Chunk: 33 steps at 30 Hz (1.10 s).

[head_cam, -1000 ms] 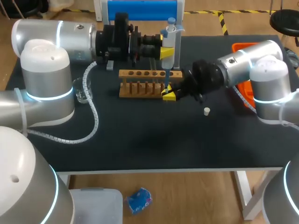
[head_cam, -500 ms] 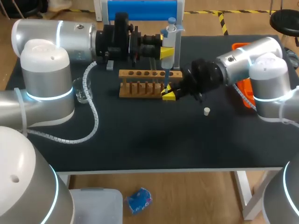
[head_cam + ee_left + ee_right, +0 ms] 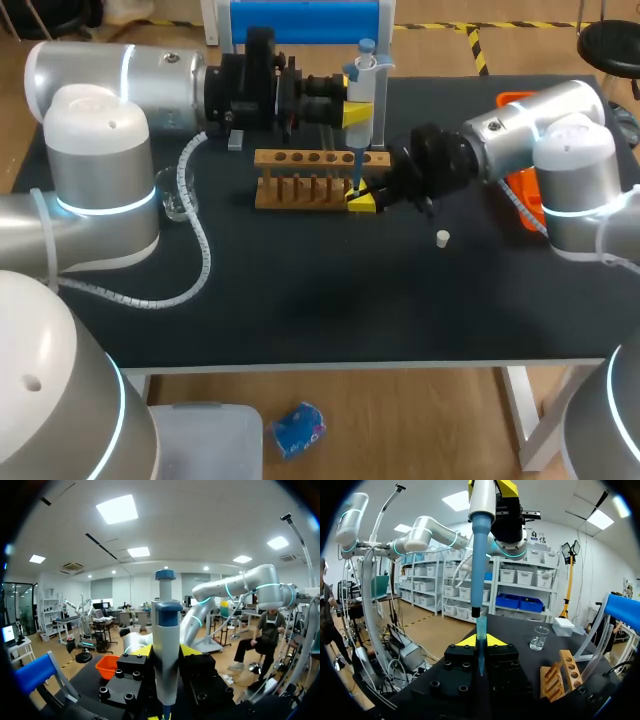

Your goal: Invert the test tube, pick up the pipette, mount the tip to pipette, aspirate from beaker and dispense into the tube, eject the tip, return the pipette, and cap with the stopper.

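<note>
My left gripper (image 3: 357, 112) is shut on the white and blue pipette (image 3: 362, 85), holding it upright over the right end of the wooden tube rack (image 3: 318, 176). In the left wrist view the pipette (image 3: 166, 655) stands between the yellow fingertips (image 3: 191, 650). My right gripper (image 3: 361, 203) is right under it, shut on a blue pipette tip (image 3: 481, 632) that points down. The pipette's dark nozzle (image 3: 475, 612) ends just above the tip's mouth, slightly off to one side. The glass beaker (image 3: 177, 196) stands at the left and a white stopper (image 3: 442, 238) lies to the right. I cannot make out a test tube.
An orange tray (image 3: 519, 188) sits at the table's right edge, partly behind my right arm. A blue and white stand (image 3: 305, 20) is at the back edge behind the rack. The left arm's white cable (image 3: 200, 250) loops over the table near the beaker.
My right gripper with the tip has barely moved. The left arm and pipette have stayed still.
</note>
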Motion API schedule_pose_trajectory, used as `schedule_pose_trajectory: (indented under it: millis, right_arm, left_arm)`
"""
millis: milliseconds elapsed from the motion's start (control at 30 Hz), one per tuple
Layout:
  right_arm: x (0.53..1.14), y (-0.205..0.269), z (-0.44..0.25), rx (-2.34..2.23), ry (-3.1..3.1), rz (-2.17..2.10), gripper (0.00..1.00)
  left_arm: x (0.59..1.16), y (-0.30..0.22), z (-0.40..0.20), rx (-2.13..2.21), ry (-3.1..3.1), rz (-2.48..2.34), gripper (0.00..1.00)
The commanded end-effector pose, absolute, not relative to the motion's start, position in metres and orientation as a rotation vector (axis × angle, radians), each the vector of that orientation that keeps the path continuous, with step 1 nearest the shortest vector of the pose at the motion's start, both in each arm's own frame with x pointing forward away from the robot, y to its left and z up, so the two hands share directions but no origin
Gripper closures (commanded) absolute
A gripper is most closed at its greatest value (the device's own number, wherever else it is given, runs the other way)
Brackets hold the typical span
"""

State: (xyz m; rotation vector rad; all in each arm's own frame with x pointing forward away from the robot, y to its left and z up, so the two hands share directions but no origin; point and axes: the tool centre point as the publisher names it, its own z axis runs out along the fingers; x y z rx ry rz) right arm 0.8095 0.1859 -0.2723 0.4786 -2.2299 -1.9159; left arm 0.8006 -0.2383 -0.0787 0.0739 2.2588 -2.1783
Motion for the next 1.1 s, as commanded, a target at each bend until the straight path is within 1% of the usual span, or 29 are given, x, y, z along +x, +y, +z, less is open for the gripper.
schedule_pose_trajectory:
  millis: [33, 500, 1100]
  right_arm:
    - [0.8108, 0.1855, -0.2712, 0.487, -2.229, -1.911, 1.0]
    - [0.8081, 0.1853, -0.2672, 0.568, -2.284, -1.858, 1.0]
    - [0.8098, 0.1826, -0.2686, 0.518, -2.268, -1.88, 1.0]
  left_arm:
    - [0.8009, -0.2391, -0.0792, 0.075, 2.255, -2.18, 1.0]
    - [0.8009, -0.2391, -0.0792, 0.075, 2.255, -2.18, 1.0]
    - [0.8009, -0.2391, -0.0792, 0.075, 2.255, -2.18, 1.0]
